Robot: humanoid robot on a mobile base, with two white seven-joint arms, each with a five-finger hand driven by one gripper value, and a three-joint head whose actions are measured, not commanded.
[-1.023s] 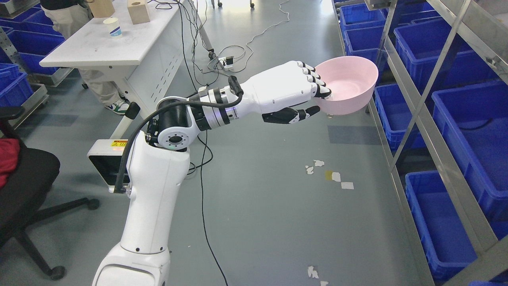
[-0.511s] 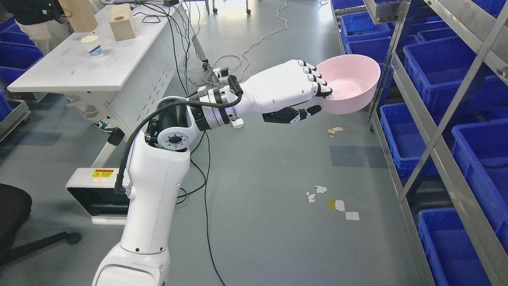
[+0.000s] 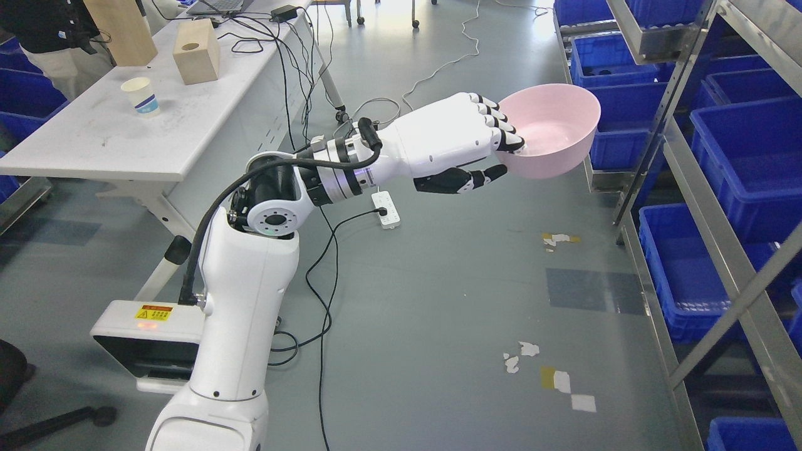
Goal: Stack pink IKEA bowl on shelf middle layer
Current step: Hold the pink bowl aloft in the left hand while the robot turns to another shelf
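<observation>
In the head view, the left hand (image 3: 467,147) reaches out from the lower left across the middle of the picture, its arm bent at the elbow and stretched toward the right. The hand is closed on the near rim of the bowl (image 3: 554,134): 4 fingers (image 3: 501,128) hook over the rim into the inside, and the thumb (image 3: 467,180) presses under the outer wall. The pink bowl is held in the air, mouth up and tipped only slightly, above the grey floor (image 3: 438,300) and well clear of it. The right hand does not show. The shelf (image 3: 689,169) stands along the right edge, its metal posts and rails carrying blue bins (image 3: 752,150) on several levels. The bowl's far wall lies just beside the nearest upright post, with the shelf to the right of the hand, so the bowl leads and the hand trails behind it. I judge the carry to be well along but the placing not yet begun: the bowl is outside the shelf, and which level counts as the middle one, or whether a stack waits there, cannot be told from here. At upper left a desk (image 3: 207,125) holds a paper cup (image 3: 140,96) and 2 wooden blocks (image 3: 196,52), well apart from the work; a person (image 3: 50,44) stands behind it.
</observation>
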